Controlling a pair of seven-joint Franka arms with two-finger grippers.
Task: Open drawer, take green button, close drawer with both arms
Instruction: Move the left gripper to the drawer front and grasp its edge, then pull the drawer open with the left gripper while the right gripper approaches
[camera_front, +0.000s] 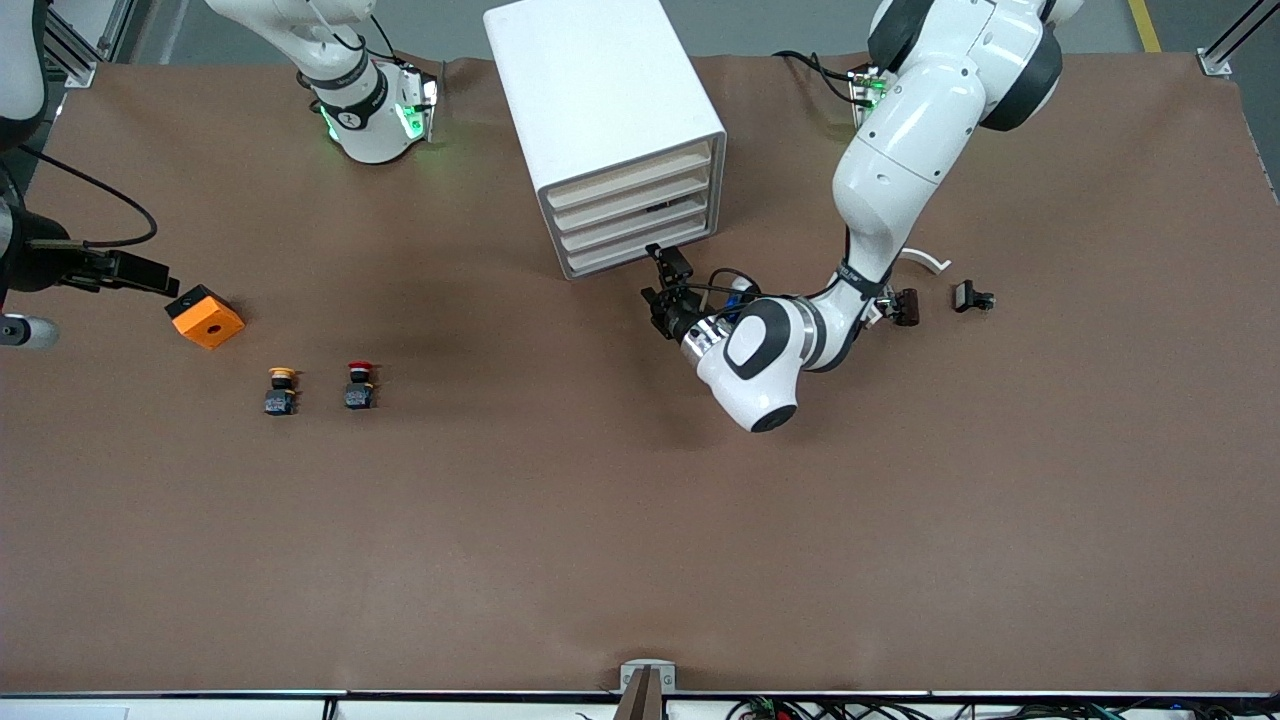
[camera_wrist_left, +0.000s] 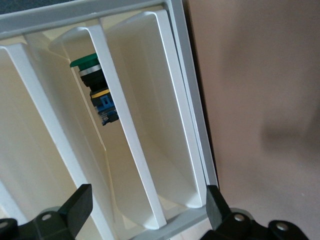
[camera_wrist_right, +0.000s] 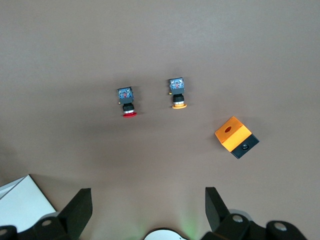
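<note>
While the green-capped black pushbutton (camera_wrist_left: 95, 90) is seen inside the white slatted drawer cabinet (camera_front: 610, 130), these notes are taken:

Left gripper (camera_front: 668, 285): held right in front of the cabinet's lowest drawer fronts; fingers (camera_wrist_left: 75, 207) spread wide, nothing gripped.

Button: lodged in a narrow compartment between two white dividers, partly hidden by one of them.

Right gripper (camera_wrist_right: 147, 210): raised over the right arm's end of the brown table (camera_front: 640, 520); fingers spread wide, nothing held; arm waits.

Yellow-capped pushbutton (camera_front: 281, 390): set beside red-capped pushbutton (camera_front: 359, 385), apart.

Orange square block with black base (camera_front: 205, 316): near the yellow one, farther from the front camera.

Small black parts (camera_front: 972, 296): laid toward the left arm's end.
</note>
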